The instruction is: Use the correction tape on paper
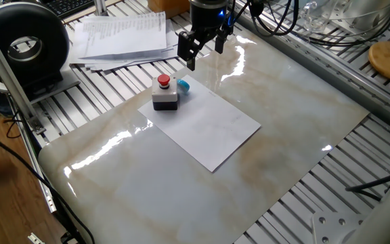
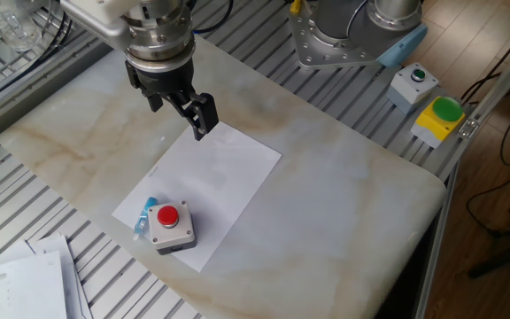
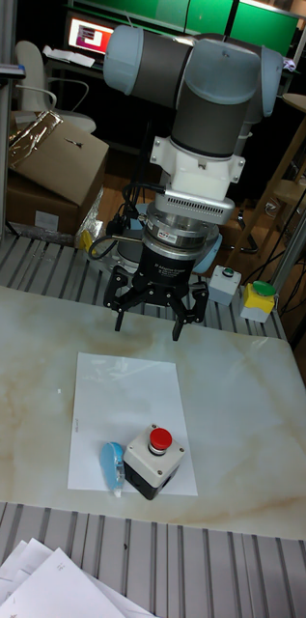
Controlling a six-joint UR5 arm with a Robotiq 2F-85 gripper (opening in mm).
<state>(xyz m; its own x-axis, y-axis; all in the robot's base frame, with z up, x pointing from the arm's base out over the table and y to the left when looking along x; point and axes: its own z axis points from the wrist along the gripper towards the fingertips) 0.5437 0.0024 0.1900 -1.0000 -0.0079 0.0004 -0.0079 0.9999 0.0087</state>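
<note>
The paper [image 1: 212, 129] [image 2: 215, 173] [image 3: 124, 401] is a blank white sheet lying flat on the marble tabletop. At one end of it the light-blue correction tape [image 1: 183, 86] [image 2: 142, 215] [image 3: 112, 465] lies right beside a grey box with a red button [image 1: 165, 93] [image 2: 172, 227] [image 3: 153, 459]; in two views the box partly hides it. My gripper [image 1: 206, 57] [image 2: 177, 120] [image 3: 148, 328] hangs open and empty above the sheet's other end, pointing down, well apart from the tape.
A stack of printed pages [image 1: 120, 37] [image 2: 16, 283] lies off the marble slab near the button box. A black round device [image 1: 26, 44] stands beyond it. A yellow box with a green button [image 2: 441, 115] and a small grey button box [image 2: 413, 81] sit by the arm's base.
</note>
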